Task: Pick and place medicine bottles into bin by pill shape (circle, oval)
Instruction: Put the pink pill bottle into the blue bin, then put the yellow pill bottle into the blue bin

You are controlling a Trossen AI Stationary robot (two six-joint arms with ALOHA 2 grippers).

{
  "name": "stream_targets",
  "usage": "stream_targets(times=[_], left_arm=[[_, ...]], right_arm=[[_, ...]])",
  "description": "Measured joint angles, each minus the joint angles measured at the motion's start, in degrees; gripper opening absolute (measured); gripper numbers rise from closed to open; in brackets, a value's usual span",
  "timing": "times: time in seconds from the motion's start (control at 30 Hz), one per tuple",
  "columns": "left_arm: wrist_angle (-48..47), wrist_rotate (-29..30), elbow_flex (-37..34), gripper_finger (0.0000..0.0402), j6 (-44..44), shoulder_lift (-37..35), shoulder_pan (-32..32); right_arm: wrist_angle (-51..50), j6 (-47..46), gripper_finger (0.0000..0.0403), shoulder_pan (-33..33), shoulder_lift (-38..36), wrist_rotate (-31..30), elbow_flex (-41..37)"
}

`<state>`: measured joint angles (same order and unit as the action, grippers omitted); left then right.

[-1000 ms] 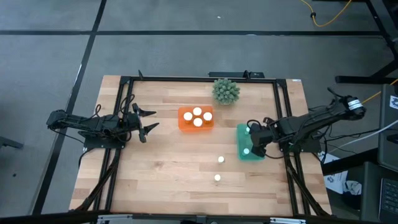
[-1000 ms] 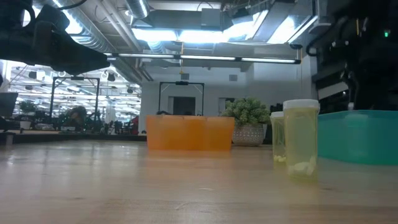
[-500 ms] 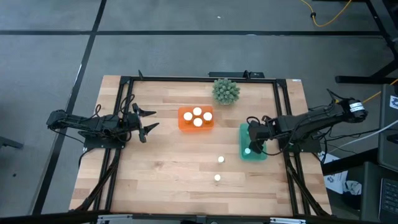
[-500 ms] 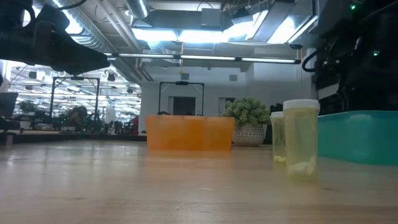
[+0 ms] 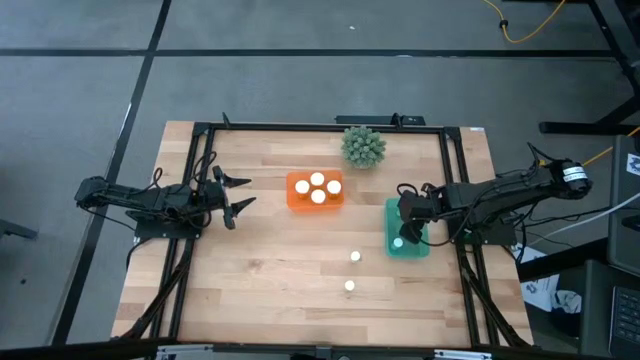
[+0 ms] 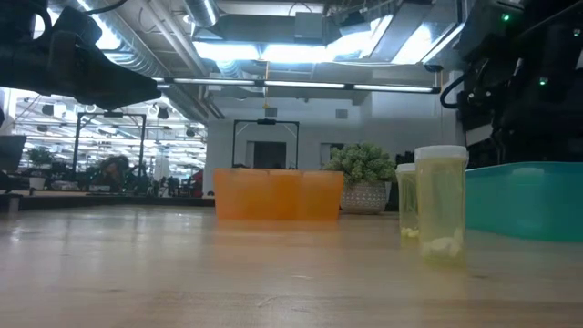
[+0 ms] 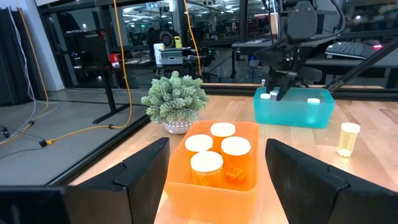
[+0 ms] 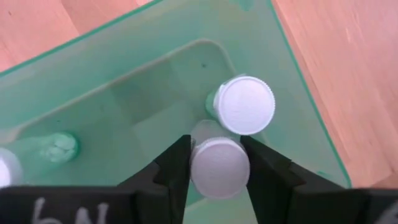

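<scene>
Overhead, right claw [image 8: 216,163] releases a bottle [image 8: 219,167] inside the teal bin [image 8: 143,106].

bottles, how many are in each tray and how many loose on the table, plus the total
bottles in orange tray: 4
in teal tray: 3, one being released by right claw
loose on table: 2
total: 9
</scene>
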<state>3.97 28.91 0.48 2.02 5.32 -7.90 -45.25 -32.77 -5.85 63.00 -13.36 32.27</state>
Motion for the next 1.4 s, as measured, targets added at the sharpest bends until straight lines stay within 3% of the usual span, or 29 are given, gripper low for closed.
stream_targets(times=[0.37,0.6,0.9,1.1,1.3,1.4], left_arm=[[0.0,0.0,0.01,0.0257,0.0,0.0,0.0],[0.0,0.0,-0.01,0.0257,0.0,0.02,0.0],[0.0,0.0,0.0,0.0257,0.0,0.01,0.0],[0.0,0.0,0.0,0.0257,-0.01,0.01,0.0],[0.0,0.0,0.01,0.0257,0.0,0.02,0.02],[0.0,0.0,-0.01,0.0257,0.0,0.0,0.0]], right_arm=[[0.01,-0.04,0.0206,0.0,0.0,0.04,0.02],[-3.01,0.37,0.0215,-0.02,0.0,1.15,3.1],[-11.25,-1.53,0.0216,-0.15,0.0,1.02,13.66],[1.98,2.95,0.0216,-3.93,-0.04,2.18,16.8],[18.95,8.24,0.0216,-8.92,1.65,12.71,16.06],[21.82,7.57,0.0216,-11.97,3.99,13.48,16.05]])
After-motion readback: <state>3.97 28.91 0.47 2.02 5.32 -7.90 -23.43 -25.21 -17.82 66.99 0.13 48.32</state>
